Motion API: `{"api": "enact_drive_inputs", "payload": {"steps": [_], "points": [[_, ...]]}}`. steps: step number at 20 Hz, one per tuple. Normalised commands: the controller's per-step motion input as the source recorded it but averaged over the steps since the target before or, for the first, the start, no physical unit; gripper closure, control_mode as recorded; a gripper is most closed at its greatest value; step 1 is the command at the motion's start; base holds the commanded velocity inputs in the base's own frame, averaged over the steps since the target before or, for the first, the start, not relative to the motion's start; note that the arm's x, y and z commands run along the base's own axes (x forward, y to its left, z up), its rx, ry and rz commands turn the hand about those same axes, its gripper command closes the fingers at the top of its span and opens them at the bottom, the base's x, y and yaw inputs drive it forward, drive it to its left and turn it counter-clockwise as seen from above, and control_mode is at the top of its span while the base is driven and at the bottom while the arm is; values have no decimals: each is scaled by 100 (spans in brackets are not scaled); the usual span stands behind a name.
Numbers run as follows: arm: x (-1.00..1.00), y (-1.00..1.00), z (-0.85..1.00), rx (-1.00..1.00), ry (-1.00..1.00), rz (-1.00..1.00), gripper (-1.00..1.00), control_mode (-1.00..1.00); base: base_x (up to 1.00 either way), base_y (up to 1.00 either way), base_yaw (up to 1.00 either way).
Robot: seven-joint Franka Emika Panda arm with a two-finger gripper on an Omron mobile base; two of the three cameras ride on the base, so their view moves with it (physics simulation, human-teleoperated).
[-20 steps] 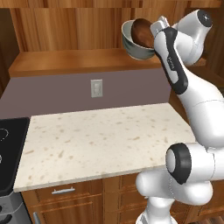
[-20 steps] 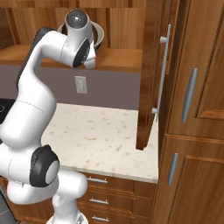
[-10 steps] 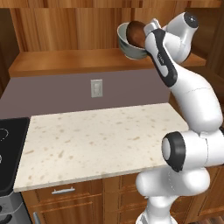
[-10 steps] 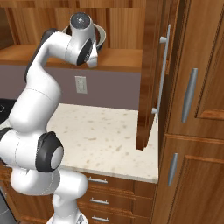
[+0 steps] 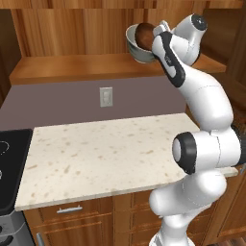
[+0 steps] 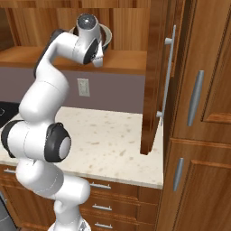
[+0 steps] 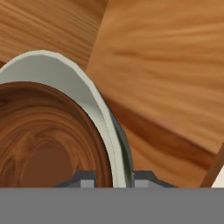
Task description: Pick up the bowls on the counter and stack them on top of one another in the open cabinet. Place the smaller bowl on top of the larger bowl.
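Note:
The larger grey-green bowl [image 5: 135,49] hangs tilted on its side above the open cabinet's shelf [image 5: 72,65], its mouth turned towards the left base camera. The smaller brown wooden bowl [image 5: 144,34] is nested inside it. My gripper [image 5: 156,41] is shut on the bowls' rim from the right. In the hand view the fingertips [image 7: 85,180] straddle the pale rim of the larger bowl [image 7: 83,83] and the edge of the smaller bowl [image 7: 48,135]. From the right base view the arm hides most of the larger bowl [image 6: 107,40]. The counter [image 5: 110,153] below is bare.
The cabinet's open door [image 6: 155,76] with its long metal handle stands out to the right of the shelf [image 6: 126,61]. Tall cabinets [image 6: 203,113] rise further right. A black stovetop [image 5: 9,163] borders the counter's left end. A wall outlet [image 5: 105,96] sits under the shelf.
The hand with the nested bowls has shifted slightly left in the left base view, and the forearm has swung more upright. The grip is unchanged.

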Motion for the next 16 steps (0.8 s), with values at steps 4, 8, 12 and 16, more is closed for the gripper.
{"api": "enact_drive_inputs", "payload": {"steps": [4,8,12,16], "points": [[20,0,0,0,0,0,100,-100,0,0,0],[10,0,0,0,0,0,-100,-100,0,0,0],[9,-1,12,1,0,0,-100,-100,0,0,0],[-1,-6,38,2,0,0,-100,-100,0,0,0]]}}
